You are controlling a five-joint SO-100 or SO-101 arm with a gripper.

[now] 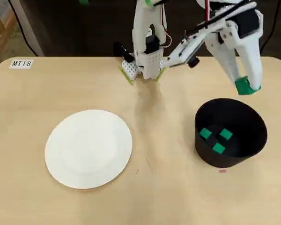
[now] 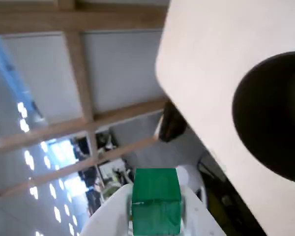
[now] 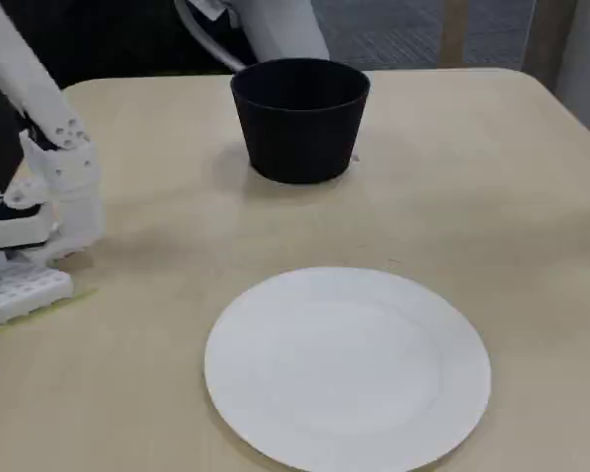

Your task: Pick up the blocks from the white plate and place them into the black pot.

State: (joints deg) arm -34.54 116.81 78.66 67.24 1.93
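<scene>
While three green blocks lie inside the black pot in the overhead view, the gripper clamps a fourth block above the pot's far rim. Wrist view: the fingers pinch that cube. Fixed view: the white plate sits bare.

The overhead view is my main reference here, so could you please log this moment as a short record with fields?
plate: white plate, nothing on it
pot: black pot, right of the plate in the overhead view
blocks in pot: three green blocks
fourth block: green block, held in the end effector, near the pot's far rim
end effector: shut on the block
table: tan table, label card at the far left corner
</scene>
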